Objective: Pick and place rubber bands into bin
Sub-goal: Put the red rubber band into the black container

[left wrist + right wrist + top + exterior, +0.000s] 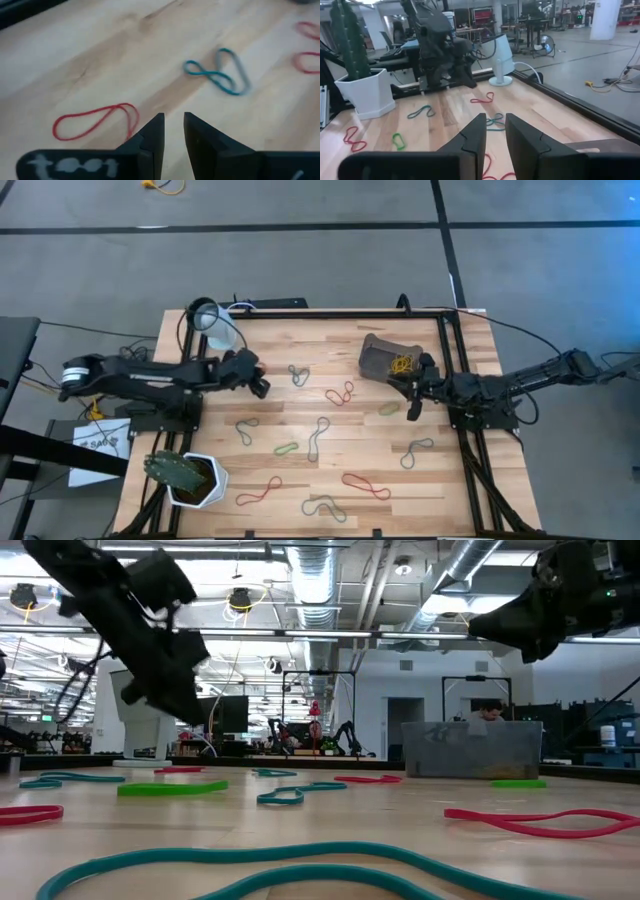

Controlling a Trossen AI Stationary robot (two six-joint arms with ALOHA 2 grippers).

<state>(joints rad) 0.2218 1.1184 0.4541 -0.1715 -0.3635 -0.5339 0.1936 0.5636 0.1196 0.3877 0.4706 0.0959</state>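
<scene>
Left pincer (173, 131), slightly spread and empty, hovers over pale wood near a thin red rubber band (95, 120).

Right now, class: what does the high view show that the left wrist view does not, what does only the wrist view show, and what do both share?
Only the high view shows the bin holding yellow bands, the right gripper beside it, the potted cactus and the white lamp. Only the left wrist view shows the narrow gap between the left gripper fingers, which hold nothing. Both show the teal rubber band and red rubber band on the wooden table.
</scene>
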